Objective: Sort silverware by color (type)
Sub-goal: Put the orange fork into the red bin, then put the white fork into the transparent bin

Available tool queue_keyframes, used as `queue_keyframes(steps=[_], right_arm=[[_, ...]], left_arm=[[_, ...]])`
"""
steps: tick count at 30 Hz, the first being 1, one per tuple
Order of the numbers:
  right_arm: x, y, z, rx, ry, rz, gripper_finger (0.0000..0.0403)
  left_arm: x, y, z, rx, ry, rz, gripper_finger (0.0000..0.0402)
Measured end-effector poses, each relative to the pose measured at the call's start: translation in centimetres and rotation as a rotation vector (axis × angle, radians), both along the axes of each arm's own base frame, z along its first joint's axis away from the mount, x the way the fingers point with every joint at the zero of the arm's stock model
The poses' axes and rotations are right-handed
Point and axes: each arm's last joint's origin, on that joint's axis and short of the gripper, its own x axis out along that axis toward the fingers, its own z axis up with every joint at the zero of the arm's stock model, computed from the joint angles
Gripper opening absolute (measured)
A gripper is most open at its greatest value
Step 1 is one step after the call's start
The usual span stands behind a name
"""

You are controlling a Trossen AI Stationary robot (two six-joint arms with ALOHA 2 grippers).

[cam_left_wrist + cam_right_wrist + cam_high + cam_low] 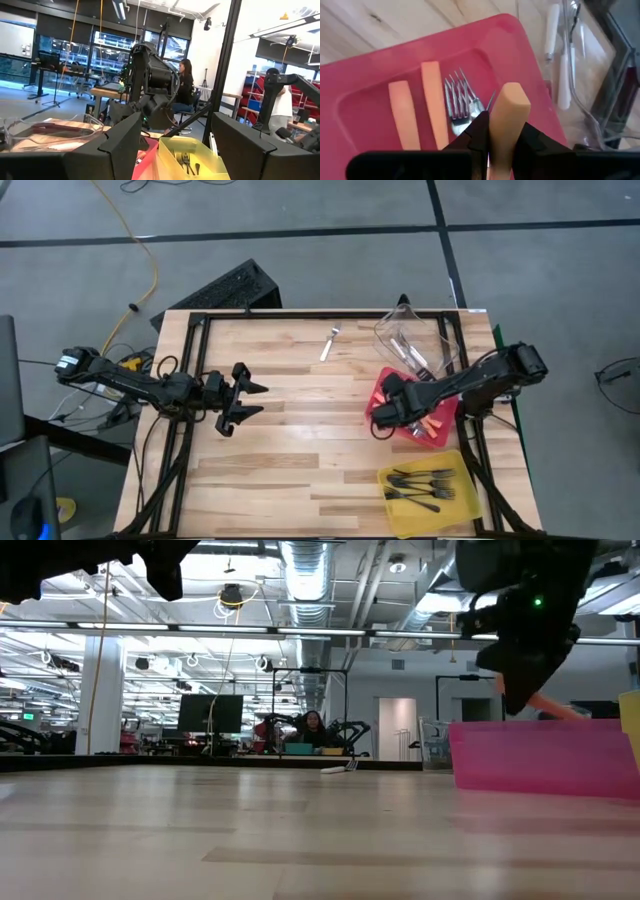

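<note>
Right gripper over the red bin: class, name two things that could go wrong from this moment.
1. The right gripper pinches the orange-handled fork only by its handle end above the red bin; it may slip or land askew on the forks already there.
2. One silver fork lies alone on the table, easily overlooked.

No text, label or number is legible on anything here

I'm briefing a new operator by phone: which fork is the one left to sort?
Start at the wooden table and find its far edge, left of the clear bin. A single pale fork lies there on bare wood, the only fork not in a bin.
</note>
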Motion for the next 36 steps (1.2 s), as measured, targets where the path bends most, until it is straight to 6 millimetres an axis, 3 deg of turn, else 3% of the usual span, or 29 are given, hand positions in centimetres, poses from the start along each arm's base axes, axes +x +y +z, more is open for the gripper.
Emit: queue_keyframes(steps=[9, 16, 25, 30, 36], right_arm=[[-0.2, 0.0, -1.2, 0.000, 0.006, 0.031, 0.0073], [-0.1, 0.0, -1.2, -0.018, 0.004, 0.056, 0.0148], [0.3, 0.5, -1.1, -0.044, -0.059, 0.097, 0.0180], [0.5, 1.3, 1.0, -0.024, -0.199, 0.142, 0.0189], [-0.5, 2.2, 4.9, -0.030, -0.389, 0.182, 0.0191]], left_arm=[[0.0, 0.0, 0.0, -0.001, 0.000, 0.002, 0.0228], [0.1, 0.2, -0.6, -0.029, 0.066, 0.086, 0.0228], [0.4, 1.9, -2.4, -0.200, 0.236, 0.334, 0.0228], [1.1, 3.5, -2.4, -0.252, 0.384, 0.468, 0.0228], [3.5, 5.5, -1.3, -0.248, 0.480, 0.537, 0.0228]])
